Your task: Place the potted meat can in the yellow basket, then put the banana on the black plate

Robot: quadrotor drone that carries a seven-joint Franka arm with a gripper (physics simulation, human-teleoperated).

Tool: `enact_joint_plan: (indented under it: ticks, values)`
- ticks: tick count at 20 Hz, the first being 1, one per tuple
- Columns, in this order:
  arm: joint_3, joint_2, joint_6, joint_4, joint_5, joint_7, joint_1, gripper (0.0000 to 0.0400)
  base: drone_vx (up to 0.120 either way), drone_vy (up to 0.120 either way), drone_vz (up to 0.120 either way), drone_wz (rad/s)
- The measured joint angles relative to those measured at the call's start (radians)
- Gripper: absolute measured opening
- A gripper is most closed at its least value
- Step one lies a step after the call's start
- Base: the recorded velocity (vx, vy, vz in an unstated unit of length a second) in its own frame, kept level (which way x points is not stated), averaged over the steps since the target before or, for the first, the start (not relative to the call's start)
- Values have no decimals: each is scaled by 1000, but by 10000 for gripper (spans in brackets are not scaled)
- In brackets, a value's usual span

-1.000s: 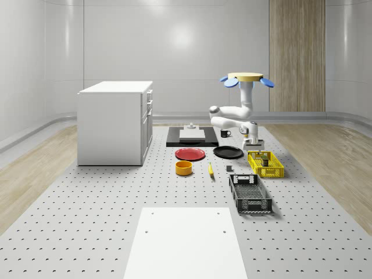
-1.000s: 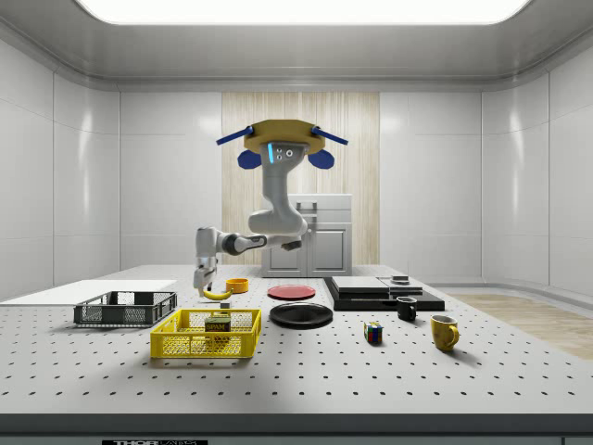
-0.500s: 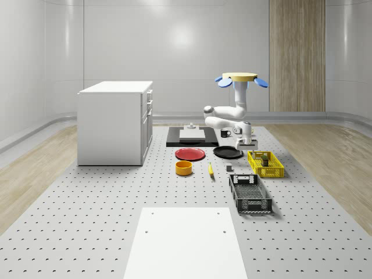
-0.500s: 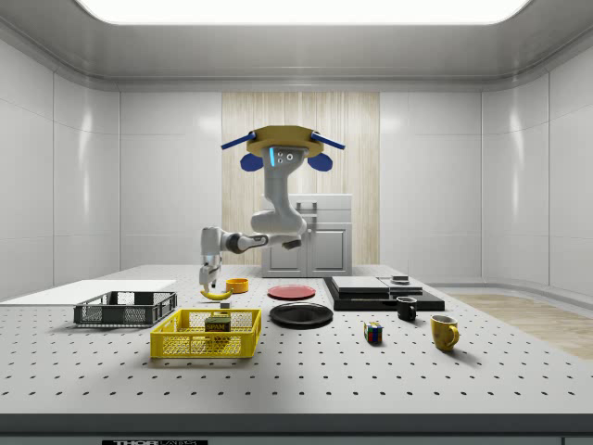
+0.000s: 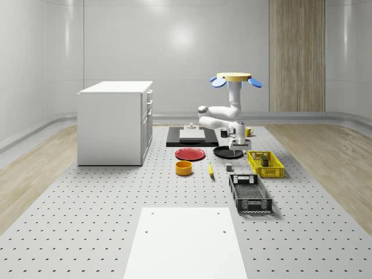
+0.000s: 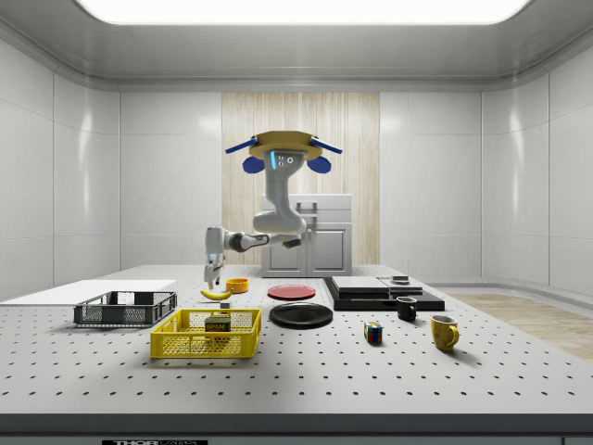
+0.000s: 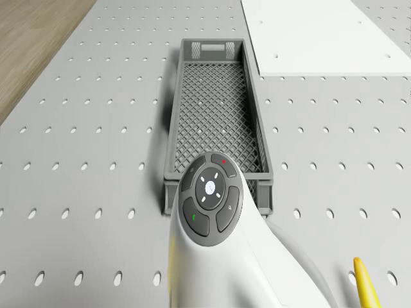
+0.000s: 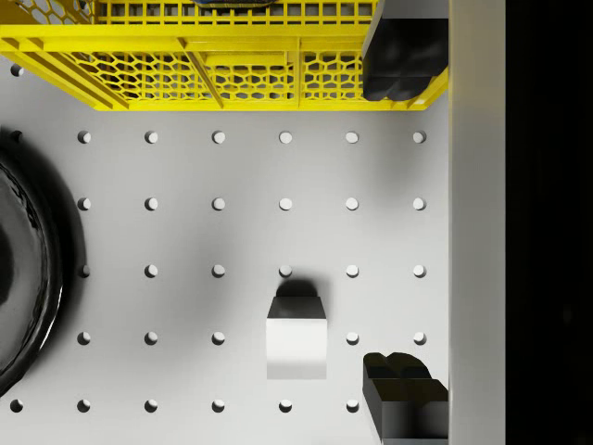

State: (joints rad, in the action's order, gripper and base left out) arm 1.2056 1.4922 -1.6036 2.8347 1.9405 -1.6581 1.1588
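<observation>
On the perforated table, the banana (image 6: 216, 294) lies unclaimed; the arm (image 6: 283, 151) hovers near the small block, its empty gripper (image 6: 212, 275) spread wide. Rightward, the potted meat can (image 6: 219, 324) sits inside the yellow basket (image 6: 205, 335), beside the vacant black plate (image 6: 301, 315).

Grey perforated tabletop (image 5: 87, 197) carries: white cabinet (image 5: 115, 122) left of center, white sheet (image 5: 186, 244) bottom center, red plate (image 5: 190, 154), black plate (image 5: 225, 152), orange bowl (image 5: 184, 168), banana (image 5: 210, 170), small block (image 5: 229, 168), yellow basket (image 5: 265, 164), grey crate (image 5: 250, 193) right of center, black slab (image 5: 192, 137) behind the plates.
</observation>
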Motion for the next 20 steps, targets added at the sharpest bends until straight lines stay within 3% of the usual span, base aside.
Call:
enact_joint_plan:
  ticks: [20]
  values:
    - [0, 3, -2, 0, -1, -1, 1, 400, 0, -120, 0, 0]
